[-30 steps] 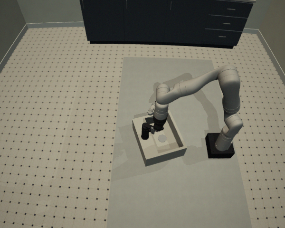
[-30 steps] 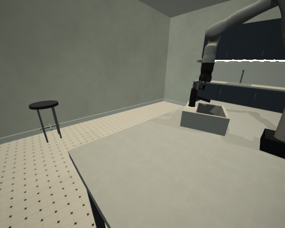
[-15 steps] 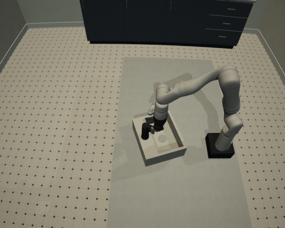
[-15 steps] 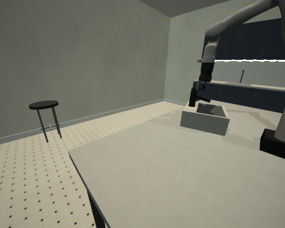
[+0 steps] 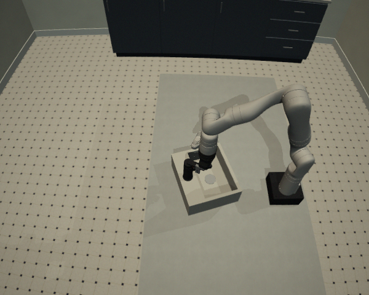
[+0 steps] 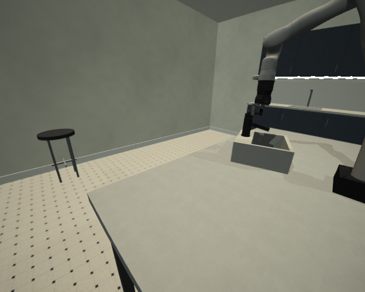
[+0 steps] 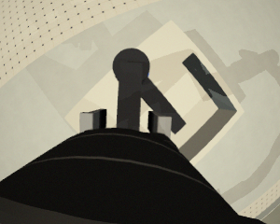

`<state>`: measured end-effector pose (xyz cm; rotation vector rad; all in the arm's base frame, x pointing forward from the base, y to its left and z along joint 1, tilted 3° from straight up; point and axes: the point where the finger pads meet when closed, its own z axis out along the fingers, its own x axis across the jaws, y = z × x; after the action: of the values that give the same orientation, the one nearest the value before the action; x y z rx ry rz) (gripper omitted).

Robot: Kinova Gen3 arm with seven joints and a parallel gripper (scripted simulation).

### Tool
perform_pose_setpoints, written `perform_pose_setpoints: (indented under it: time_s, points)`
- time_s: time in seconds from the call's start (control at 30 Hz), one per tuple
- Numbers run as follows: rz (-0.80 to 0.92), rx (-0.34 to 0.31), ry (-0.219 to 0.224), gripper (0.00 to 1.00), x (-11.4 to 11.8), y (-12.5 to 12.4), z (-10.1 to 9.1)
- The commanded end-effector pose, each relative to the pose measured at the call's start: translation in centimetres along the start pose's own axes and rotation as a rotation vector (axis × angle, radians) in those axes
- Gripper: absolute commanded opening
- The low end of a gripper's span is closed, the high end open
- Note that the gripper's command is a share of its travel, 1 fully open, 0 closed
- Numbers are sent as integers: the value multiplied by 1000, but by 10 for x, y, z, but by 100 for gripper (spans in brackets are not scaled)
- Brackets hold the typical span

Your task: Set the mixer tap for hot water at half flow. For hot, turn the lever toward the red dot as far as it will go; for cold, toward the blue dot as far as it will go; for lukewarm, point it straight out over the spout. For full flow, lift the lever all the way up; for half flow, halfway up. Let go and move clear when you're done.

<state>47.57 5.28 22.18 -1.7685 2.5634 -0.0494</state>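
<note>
A black mixer tap (image 5: 187, 170) (image 6: 246, 124) (image 7: 132, 66) stands on the left rim of a pale square sink basin (image 5: 210, 203) (image 6: 261, 157) (image 7: 209, 84) on the table. Its spout (image 6: 260, 127) (image 7: 166, 110) reaches out over the basin. In the wrist view the lever (image 7: 129, 101) runs from the tap's round top toward me. It lies between my two fingers, which stand wide apart on either side of it. My gripper (image 5: 197, 168) (image 6: 255, 109) (image 7: 127, 119) is open, pointing down just above the tap. I see no red or blue dot in any view.
The grey table (image 5: 226, 247) (image 6: 239, 235) carries the basin and the arm's black base (image 5: 285, 192) (image 6: 349, 185). A small pale speckled piece is part of the arm's wrist. Dark cabinets (image 5: 216, 25) line the back wall. A black stool (image 6: 55, 134) stands on the floor.
</note>
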Motion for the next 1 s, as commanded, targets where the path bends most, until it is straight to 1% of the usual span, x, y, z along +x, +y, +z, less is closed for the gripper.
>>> perform_pose_setpoints:
  time_s: [0.0, 0.57, 0.97]
  points:
    - [-7, 1, -1, 100, 1, 0, -3]
    - [-7, 2, -2, 100, 1, -1, -4]
    - [-8, 6, -4, 100, 0, -2, -17]
